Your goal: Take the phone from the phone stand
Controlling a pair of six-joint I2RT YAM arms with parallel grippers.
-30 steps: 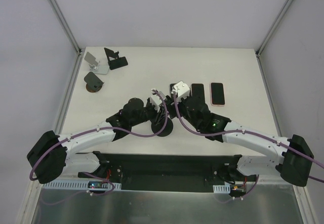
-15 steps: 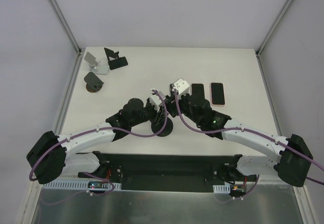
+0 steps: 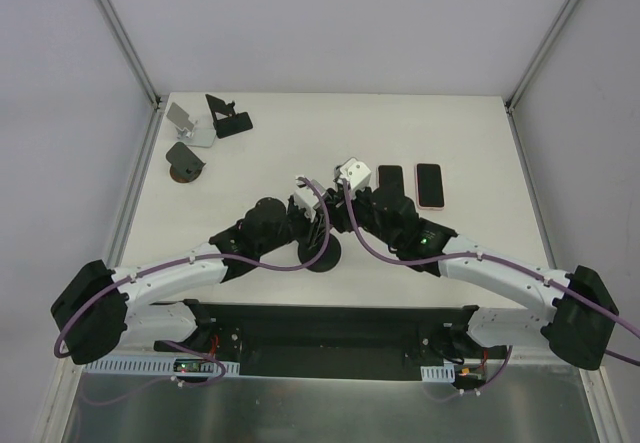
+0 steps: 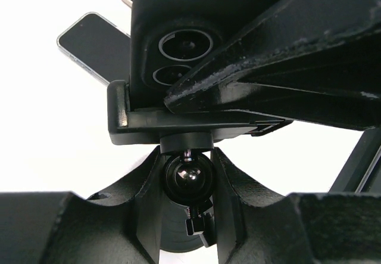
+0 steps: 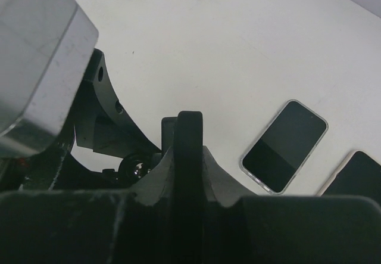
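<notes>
Left gripper (image 4: pixel 187 183) clamped round stand (image 4: pixel 178 124) neck, fingers (image 4: pixel 143 192) hugging the ball joint. Phone (image 4: pixel 178 43) sits in the stand cradle just above that gripper, camera lenses facing it. Right gripper (image 5: pixel 186 148) pressed together on phone's edge, pinching it. Grippers nearly touching, right one just right of the left. Another phone (image 5: pixel 284 146) flat on table (image 5: pixel 238 49), right of right gripper.

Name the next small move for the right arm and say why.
Probably ease the right gripper up and away from the cradle, drawing the phone out of the phone stand. Its jaws are shut on the phone's edge, and the left gripper clamps the stand's neck under the cradle, so the stand should stay put while the phone slides free.
</notes>
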